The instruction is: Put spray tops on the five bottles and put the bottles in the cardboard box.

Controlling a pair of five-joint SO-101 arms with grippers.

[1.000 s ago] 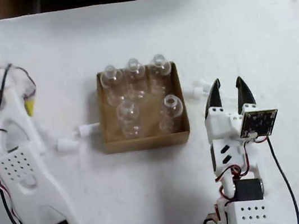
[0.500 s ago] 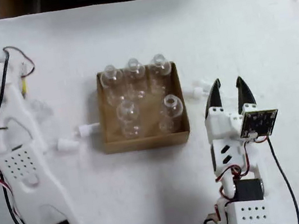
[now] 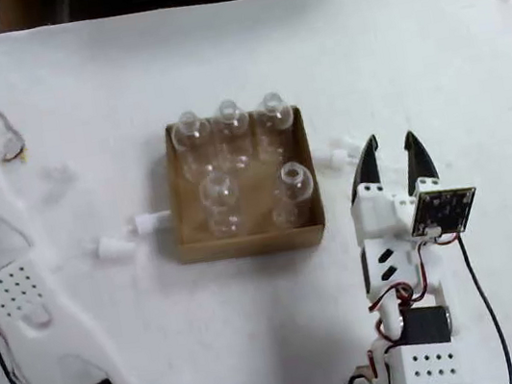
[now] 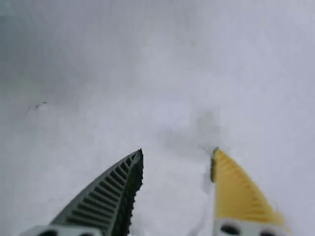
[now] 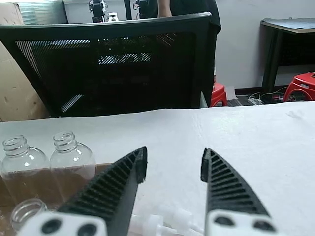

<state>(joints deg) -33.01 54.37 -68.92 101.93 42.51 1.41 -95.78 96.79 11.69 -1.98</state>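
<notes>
Five clear, topless bottles stand in the cardboard box (image 3: 252, 243): three in the back row (image 3: 231, 124) and two in front (image 3: 220, 196). White spray tops lie on the table, two left of the box (image 3: 151, 221) (image 3: 114, 246) and some right of it (image 3: 345, 151). My right gripper (image 3: 390, 153) rests open beside the box's right wall, nothing between its fingers; its wrist view shows bottles (image 5: 71, 158) and spray tops (image 5: 167, 219) below the gripper (image 5: 174, 152). My left gripper (image 4: 177, 151) is open over bare white table, with its arm (image 3: 8, 290) along the left edge.
A small clear piece (image 3: 60, 174) lies on the table left of the box. The white table has free room beyond the box. A black mesh chair (image 5: 113, 69) stands past the far table edge.
My left arm has swung left, away from the box, toward the table's left edge, uncovering the small clear piece. The right arm, box and bottles have not moved.
</notes>
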